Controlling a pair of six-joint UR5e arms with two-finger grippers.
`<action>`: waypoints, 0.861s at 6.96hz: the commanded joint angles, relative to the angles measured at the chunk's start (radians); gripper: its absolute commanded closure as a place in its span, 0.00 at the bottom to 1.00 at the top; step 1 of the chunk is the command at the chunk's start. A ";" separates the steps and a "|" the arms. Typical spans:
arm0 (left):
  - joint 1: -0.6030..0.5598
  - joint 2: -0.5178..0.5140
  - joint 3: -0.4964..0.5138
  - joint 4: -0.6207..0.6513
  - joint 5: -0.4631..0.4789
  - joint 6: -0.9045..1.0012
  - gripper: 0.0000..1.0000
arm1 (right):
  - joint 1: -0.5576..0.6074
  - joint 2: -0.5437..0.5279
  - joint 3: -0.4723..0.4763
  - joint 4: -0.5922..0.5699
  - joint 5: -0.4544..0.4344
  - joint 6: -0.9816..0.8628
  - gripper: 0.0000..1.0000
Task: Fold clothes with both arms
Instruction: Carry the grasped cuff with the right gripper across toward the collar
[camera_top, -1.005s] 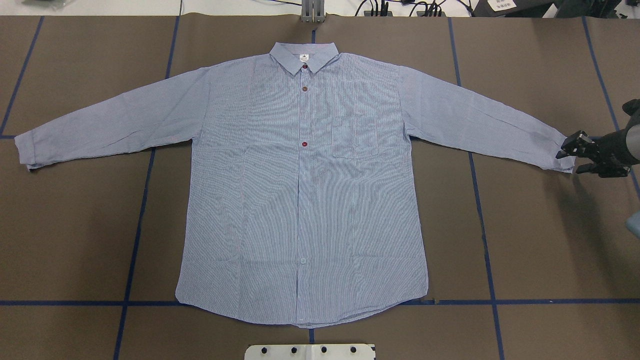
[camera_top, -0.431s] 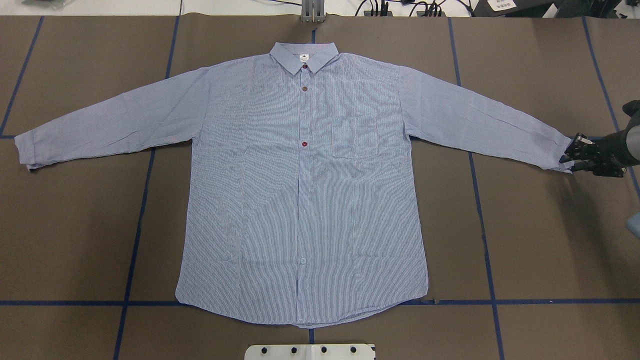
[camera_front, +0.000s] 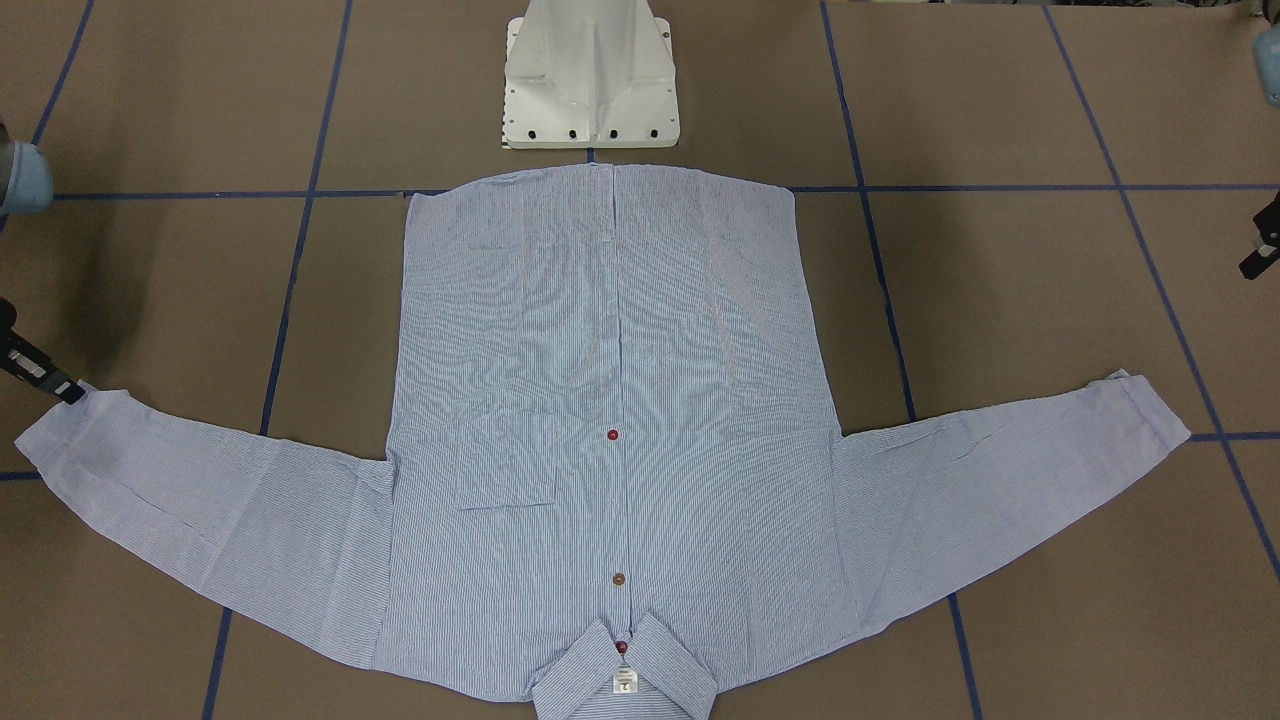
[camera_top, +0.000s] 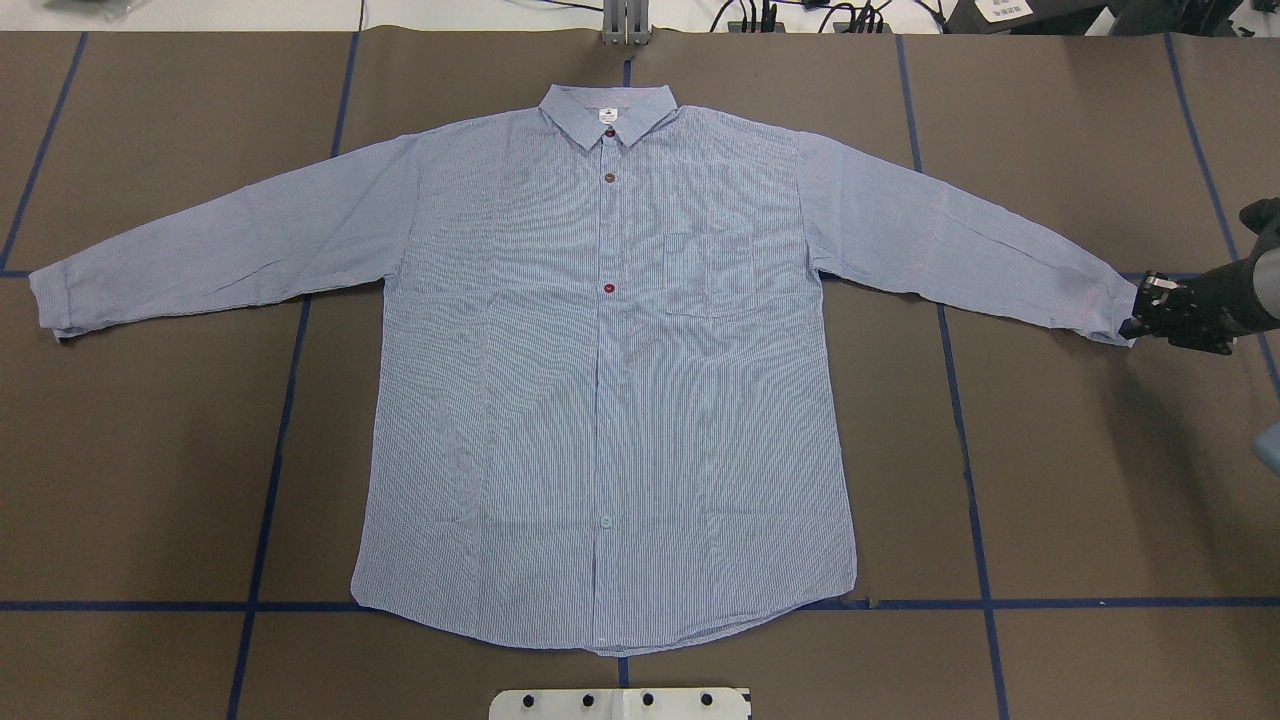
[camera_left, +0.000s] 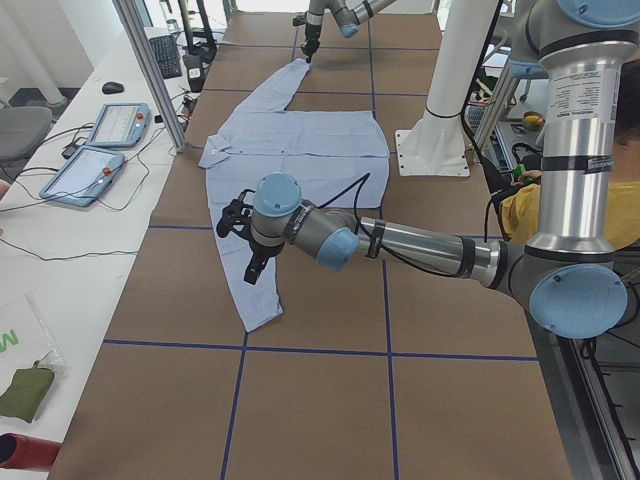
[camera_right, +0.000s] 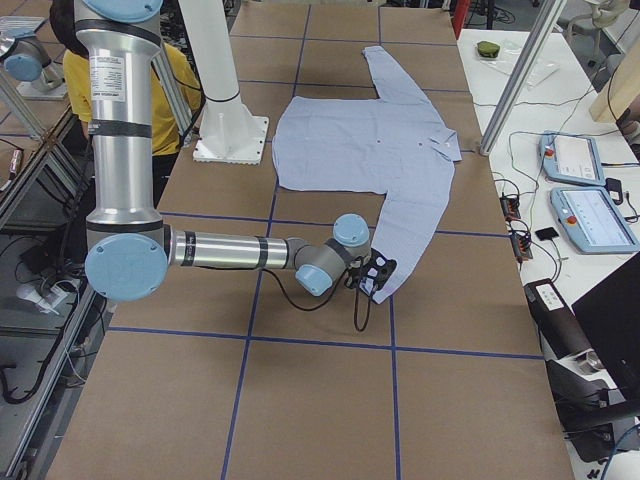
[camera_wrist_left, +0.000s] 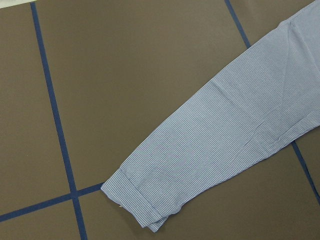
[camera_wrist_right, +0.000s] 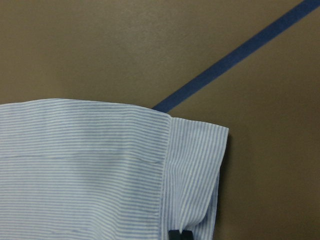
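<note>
The shirt (camera_top: 600, 400) is lying spread flat, with brown table (camera_top: 1080, 480) showing wide around its edges. The right gripper (camera_top: 1135, 322) is pinching one cuff (camera_wrist_right: 195, 170) at its edge. The left gripper (camera_left: 250, 268) is hanging over the other sleeve (camera_wrist_left: 225, 140), and it is fully open.

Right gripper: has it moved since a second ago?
Yes. The right gripper shut on the shirt cuff; its upper jaw, earlier across the blue tape line, now sits below it.

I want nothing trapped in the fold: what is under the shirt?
The shirt lies flat on the brown table, with blue tape lines running under its edges. What lies beneath the fabric itself is covered and cannot be seen.
</note>
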 joint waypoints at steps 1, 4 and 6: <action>0.000 0.000 -0.003 0.000 0.000 0.000 0.00 | -0.002 0.019 0.088 -0.014 0.011 0.003 1.00; 0.000 -0.001 -0.010 0.000 0.000 0.000 0.00 | -0.046 0.327 0.091 -0.238 -0.051 0.006 1.00; 0.000 -0.001 -0.016 0.000 0.000 0.000 0.00 | -0.159 0.552 0.078 -0.374 -0.153 0.142 1.00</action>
